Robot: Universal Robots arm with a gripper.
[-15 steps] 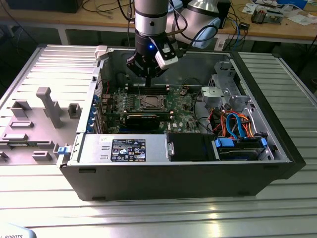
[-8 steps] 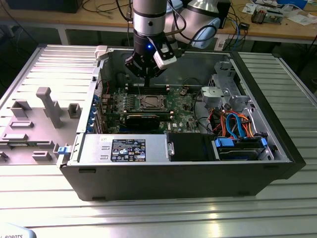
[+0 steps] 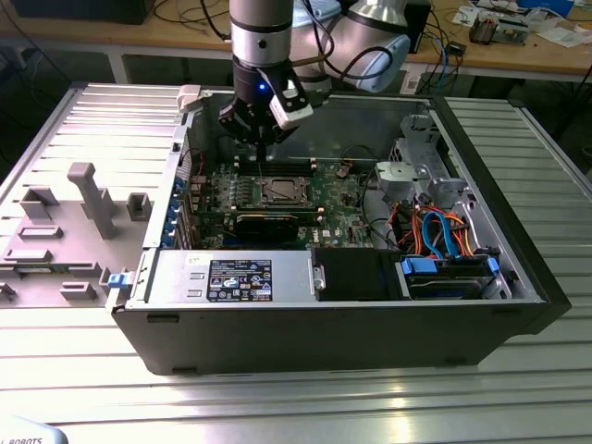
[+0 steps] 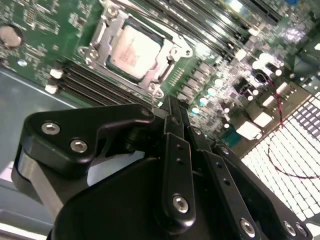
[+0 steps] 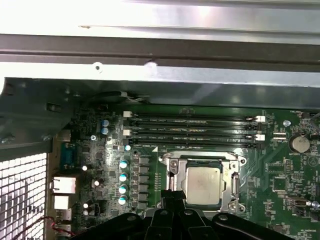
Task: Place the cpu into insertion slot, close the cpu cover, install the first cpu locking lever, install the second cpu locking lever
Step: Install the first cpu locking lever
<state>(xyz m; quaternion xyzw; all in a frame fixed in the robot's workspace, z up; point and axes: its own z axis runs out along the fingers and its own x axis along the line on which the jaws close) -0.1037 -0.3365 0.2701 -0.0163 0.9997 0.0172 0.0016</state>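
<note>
**Item: cpu** (image 5: 202, 184) – one. A flat square chip with a dull silver-grey top, pale and faintly mottled in the first wrist view. It lies seated in the insertion slot (image 5: 237, 161), level with the green motherboard (image 5: 280, 200).

**Item: cpu cover** (image 5: 176, 181) – one. A thin silver frame lying flat around the chip, whose top shows through the square window. Whether the side levers are latched cannot be told.

**Item: gripper** (image 3: 262, 139) – one, black. In the exterior view it hangs from the arm (image 3: 264, 37) above the open computer case (image 3: 324, 342), over the board's far edge and just short of the slot. Its fingers (image 4: 172, 107) are drawn together to a narrow tip. In both wrist views that tip sits near the cover's edge, but contact cannot be judged.

**By view**
- The exterior view shows the whole case on the slatted metal table (image 3: 277, 407), one long black expansion card (image 3: 268, 222) just beside the slot, and orange and blue cables (image 3: 439, 231) toward the exterior view's right.
- The first wrist view adds a bank of long memory slots (image 5: 195, 118) between the slot and the case wall, a column of four pale-topped capacitors (image 5: 123, 182) and one coin cell (image 5: 299, 143).
- The second wrist view shows the gripper's linkage (image 4: 80, 135) up close, with the chip beyond it.
</note>
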